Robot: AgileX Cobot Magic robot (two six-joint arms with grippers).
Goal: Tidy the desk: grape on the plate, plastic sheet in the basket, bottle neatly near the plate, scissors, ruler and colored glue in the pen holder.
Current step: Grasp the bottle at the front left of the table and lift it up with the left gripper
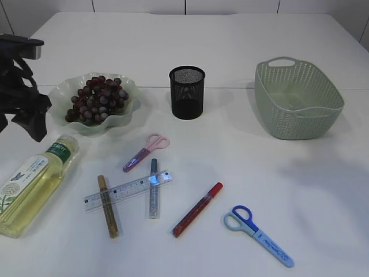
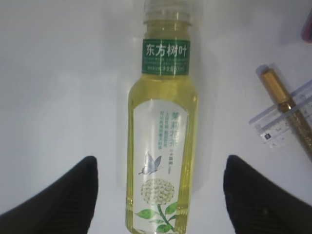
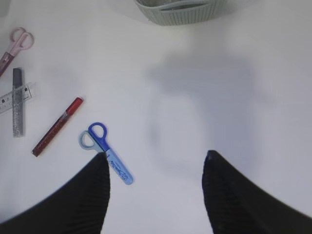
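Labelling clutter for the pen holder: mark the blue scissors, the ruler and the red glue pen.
blue scissors [image 1: 258,234]: exterior view, where handles meet sheath.
ruler [image 1: 129,190]: exterior view, middle of the clear strip.
red glue pen [image 1: 197,210]: exterior view, mid-barrel.

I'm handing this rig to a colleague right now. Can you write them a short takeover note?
Left gripper: open, empty, above the lying bottle.
Right gripper: open, empty, over bare table near the blue scissors.
Done: grapes are on the plate.
Left: the bottle lies below the plate and needs tidying. Pink scissors, blue scissors, ruler and gold, silver and red glue still lie on the table; the pen holder looks empty.
Basket: whether the plastic sheet is inside can't be told.
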